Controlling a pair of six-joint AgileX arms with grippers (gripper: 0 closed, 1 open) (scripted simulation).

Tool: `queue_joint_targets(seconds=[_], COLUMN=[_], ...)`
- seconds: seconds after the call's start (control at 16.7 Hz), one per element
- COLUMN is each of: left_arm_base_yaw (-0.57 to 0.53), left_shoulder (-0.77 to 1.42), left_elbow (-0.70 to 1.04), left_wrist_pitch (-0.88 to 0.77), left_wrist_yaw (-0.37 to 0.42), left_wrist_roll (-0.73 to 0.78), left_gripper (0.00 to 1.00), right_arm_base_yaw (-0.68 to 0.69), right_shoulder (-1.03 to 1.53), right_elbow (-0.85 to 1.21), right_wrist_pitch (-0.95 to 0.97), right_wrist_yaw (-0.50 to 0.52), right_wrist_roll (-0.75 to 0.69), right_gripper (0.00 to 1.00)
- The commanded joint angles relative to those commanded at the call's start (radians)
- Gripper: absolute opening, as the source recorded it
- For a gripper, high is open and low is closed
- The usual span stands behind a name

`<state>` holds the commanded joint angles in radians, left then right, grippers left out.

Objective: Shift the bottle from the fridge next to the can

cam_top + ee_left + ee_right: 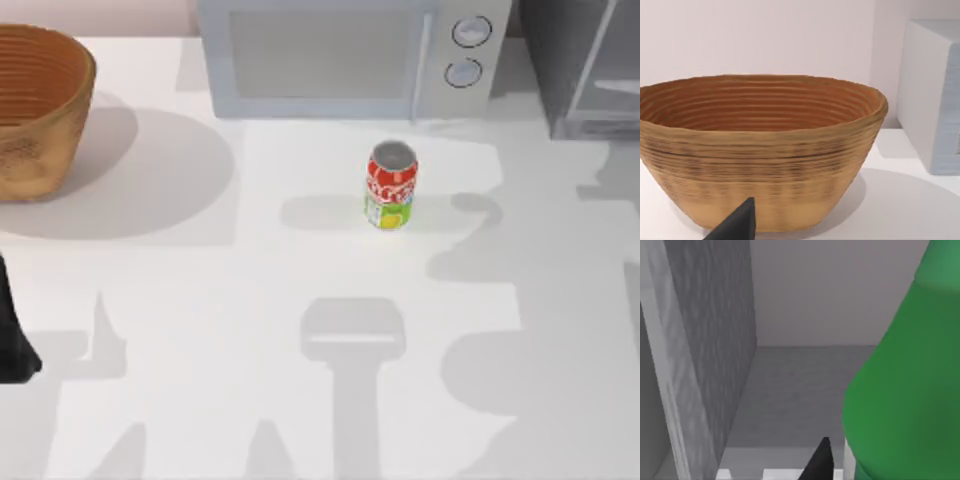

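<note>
Worktop (200, 330), white, crossed by grey shadows; can (390, 186), red with white script, yellow-green lower band and silver top, upright near the middle of the worktop, just in front of the microwave (350, 55); microwave, light grey, two round knobs at its right end, set along the far edge; fridge (585, 65), dark grey with a framed glassy door, at the far right corner, beside the microwave; basket (35, 105), woven, tan, ribbed inside, at the far left, well apart from the can; bottle (905, 390), green plastic, in the right wrist view close to the camera, standing within the grey-walled interior of the fridge; right tool, one dark fingertip (819, 462) visible just beside the bottle's lower body, contact and finger spread cannot be told; left tool, one dark fingertip (737, 225) visible in the left wrist view in front of the basket (760, 150), finger spread cannot be told; left arm (12, 330), dark, parked at the worktop's left edge.
</note>
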<state>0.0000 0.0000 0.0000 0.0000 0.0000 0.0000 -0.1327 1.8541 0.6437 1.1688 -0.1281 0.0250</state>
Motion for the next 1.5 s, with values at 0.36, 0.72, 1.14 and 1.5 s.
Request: queue_joint_targets(seconds=[0.36,0.72,1.14,1.5], left_arm_base_yaw=[0.0,0.0,0.0,0.0], left_shoulder=[0.0,0.0,0.0,0.0], left_elbow=[0.0,0.0,0.0,0.0], left_wrist_pitch=[0.0,0.0,0.0,0.0], left_wrist_yaw=[0.0,0.0,0.0,0.0], left_wrist_roll=[0.0,0.0,0.0,0.0], left_gripper=[1.0,1.0,1.0,1.0], right_arm_base_yaw=[0.377,0.458,0.458,0.458], right_shoulder=[0.124,0.145,0.145,0.145], right_elbow=[0.017,0.019,0.019,0.019], right_wrist_pitch=[0.068,0.082,0.082,0.082], right_wrist_yaw=[0.357,0.438,0.438,0.438], right_wrist_roll=[0.013,0.017,0.017,0.017], right_gripper=[0.0,0.0,0.0,0.45])
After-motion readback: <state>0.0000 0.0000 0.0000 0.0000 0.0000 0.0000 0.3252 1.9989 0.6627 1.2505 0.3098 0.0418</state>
